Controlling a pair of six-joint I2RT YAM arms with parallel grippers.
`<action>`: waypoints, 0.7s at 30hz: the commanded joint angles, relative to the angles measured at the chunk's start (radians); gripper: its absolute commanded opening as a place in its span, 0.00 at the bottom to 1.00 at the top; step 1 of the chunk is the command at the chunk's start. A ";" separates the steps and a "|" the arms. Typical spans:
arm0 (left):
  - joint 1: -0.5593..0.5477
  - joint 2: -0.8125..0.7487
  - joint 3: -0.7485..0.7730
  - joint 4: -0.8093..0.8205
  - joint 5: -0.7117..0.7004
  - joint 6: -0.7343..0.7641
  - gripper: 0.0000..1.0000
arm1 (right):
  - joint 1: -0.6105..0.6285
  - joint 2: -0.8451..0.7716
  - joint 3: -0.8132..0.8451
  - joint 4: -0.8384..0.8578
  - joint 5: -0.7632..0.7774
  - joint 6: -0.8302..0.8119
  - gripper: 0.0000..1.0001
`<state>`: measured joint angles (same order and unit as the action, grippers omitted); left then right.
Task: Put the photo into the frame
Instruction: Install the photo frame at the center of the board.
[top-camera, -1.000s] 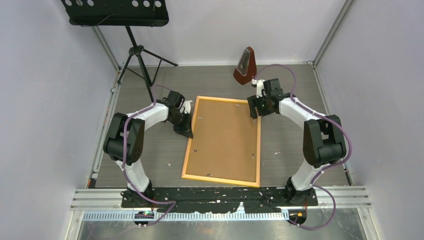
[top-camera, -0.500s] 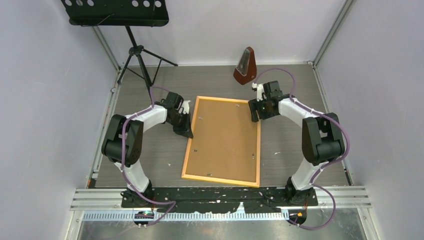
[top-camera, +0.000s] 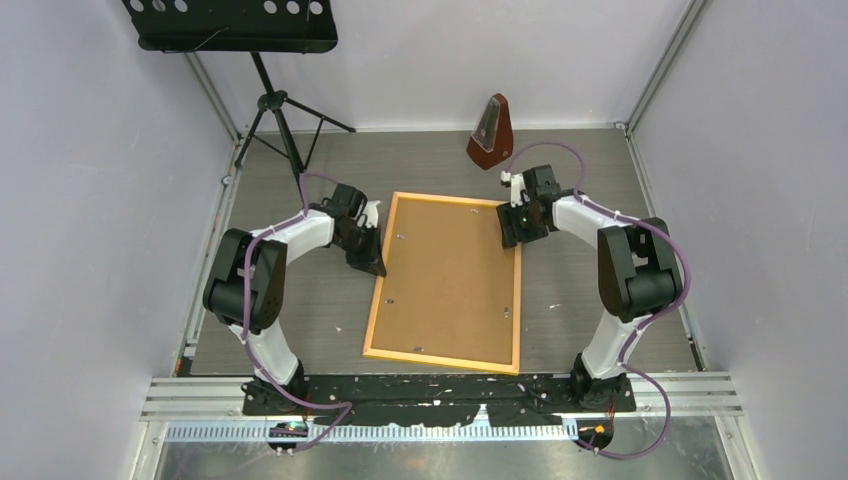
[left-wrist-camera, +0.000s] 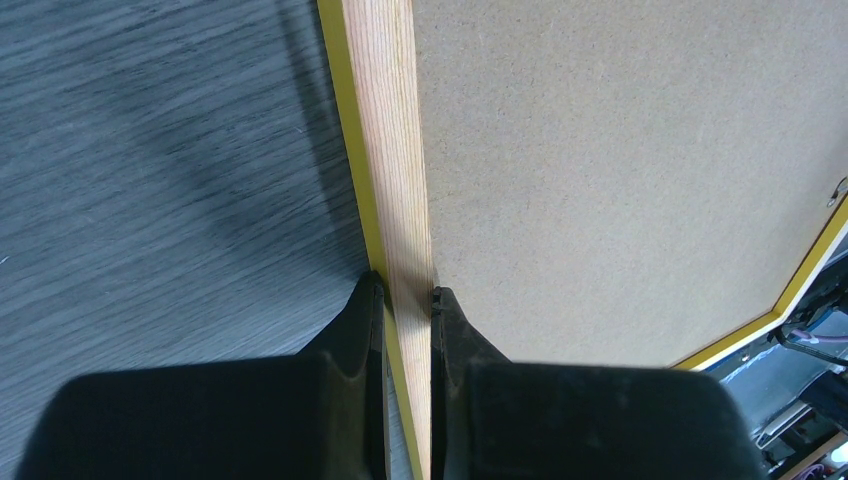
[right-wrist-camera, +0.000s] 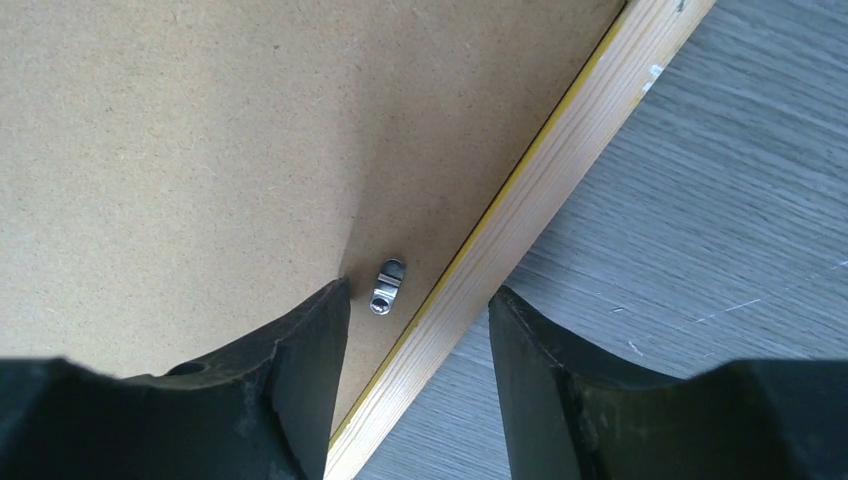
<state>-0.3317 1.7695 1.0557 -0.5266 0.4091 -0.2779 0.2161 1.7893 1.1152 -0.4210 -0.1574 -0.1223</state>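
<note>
Frame (top-camera: 379, 300) flat on table (top-camera: 600, 170), brown backing (top-camera: 450, 280) up; metronome (top-camera: 490, 132), music stand (top-camera: 235, 25) behind

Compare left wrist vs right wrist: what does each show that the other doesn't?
Left wrist only: the left tool shut on a wooden strip of the frame, one finger each side. Right wrist only: the right tool open, with a small metal clip on the backing board between its fingers. Both: the frame strip, the brown backing board, the grey table. Neither shows the photo.
</note>
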 joint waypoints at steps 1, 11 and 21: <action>-0.006 0.025 -0.034 0.061 -0.027 0.040 0.00 | -0.001 0.026 0.019 0.010 0.035 -0.002 0.55; -0.003 0.027 -0.036 0.063 -0.027 0.040 0.00 | -0.007 0.023 0.026 0.004 0.079 -0.009 0.42; 0.003 0.025 -0.040 0.065 -0.025 0.041 0.00 | -0.031 -0.015 0.020 -0.031 0.070 -0.035 0.37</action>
<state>-0.3260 1.7695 1.0515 -0.5213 0.4160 -0.2810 0.2001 1.7912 1.1244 -0.4225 -0.1295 -0.1062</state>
